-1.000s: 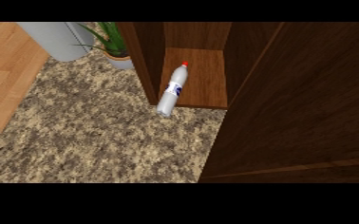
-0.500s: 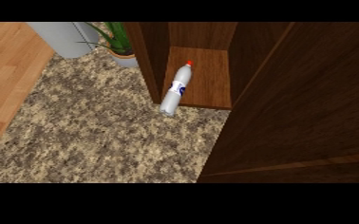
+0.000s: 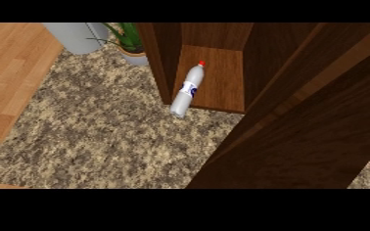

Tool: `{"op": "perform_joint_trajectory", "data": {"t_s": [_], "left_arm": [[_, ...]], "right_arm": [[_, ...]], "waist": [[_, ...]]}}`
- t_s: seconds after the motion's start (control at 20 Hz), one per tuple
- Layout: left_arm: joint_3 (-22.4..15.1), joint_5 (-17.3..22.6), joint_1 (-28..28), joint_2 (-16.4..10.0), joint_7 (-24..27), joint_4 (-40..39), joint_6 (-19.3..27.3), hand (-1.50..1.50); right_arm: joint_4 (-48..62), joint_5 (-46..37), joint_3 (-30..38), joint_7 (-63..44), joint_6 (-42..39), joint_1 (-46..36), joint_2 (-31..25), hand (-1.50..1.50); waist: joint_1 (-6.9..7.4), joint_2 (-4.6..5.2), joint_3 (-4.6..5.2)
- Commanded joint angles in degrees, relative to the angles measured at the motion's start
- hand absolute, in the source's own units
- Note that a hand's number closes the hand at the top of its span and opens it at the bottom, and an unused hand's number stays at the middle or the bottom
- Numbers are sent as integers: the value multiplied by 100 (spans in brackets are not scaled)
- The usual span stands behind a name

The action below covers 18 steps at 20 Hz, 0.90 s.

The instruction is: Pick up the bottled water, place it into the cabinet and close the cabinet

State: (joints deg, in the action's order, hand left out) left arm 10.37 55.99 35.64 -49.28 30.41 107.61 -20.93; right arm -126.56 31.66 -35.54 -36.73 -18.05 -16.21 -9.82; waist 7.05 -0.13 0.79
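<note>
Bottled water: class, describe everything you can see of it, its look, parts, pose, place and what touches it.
The bottled water is a slim, pale, plastic-looking bottle with a red cap and a blue-and-white label round its middle. It sits at the front edge of the open wooden cabinet floor, close beside the left wall, base toward the speckled counter, cap toward the back. Whether it stands or lies cannot be told. Nothing grips it.

Speckled tan-and-brown granite counter (image 3: 101, 127) fills left and centre. Pale wood planks (image 3: 22, 63) run along its left edge, at an angle. Top left: grey rounded container (image 3: 76, 36), cut off by the upper edge. Just right of it, potted plant (image 3: 124, 34), green spiky leaves, pale pot (image 3: 136, 57) standing on the granite.
</note>
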Motion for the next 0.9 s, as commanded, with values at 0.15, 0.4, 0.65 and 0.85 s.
{"op": "perform_joint_trajectory", "data": {"t_s": [0.15, 0.4, 0.65, 0.85], "left_arm": [[343, 190, 211, -42, 63, -220, -452, -150], [713, 237, 637, 100, 124, -409, -784, -150], [1155, 308, 831, 209, 114, -520, -1129, -150], [1104, 129, 838, 542, -58, -409, -1070, -150]], "right_arm": [[1292, 978, 81, -453, 875, -2063, 945, 150], [2473, 1780, 658, -575, 1522, -3083, 970, 150], [3566, 2252, 1100, -275, 1443, -3567, 979, 150], [4332, 2160, 1415, -86, 1038, -3559, 981, 150]], "waist": [[-73, 19, -41], [-313, 13, -68], [-449, 26, -77], [-547, 31, -79]]}}
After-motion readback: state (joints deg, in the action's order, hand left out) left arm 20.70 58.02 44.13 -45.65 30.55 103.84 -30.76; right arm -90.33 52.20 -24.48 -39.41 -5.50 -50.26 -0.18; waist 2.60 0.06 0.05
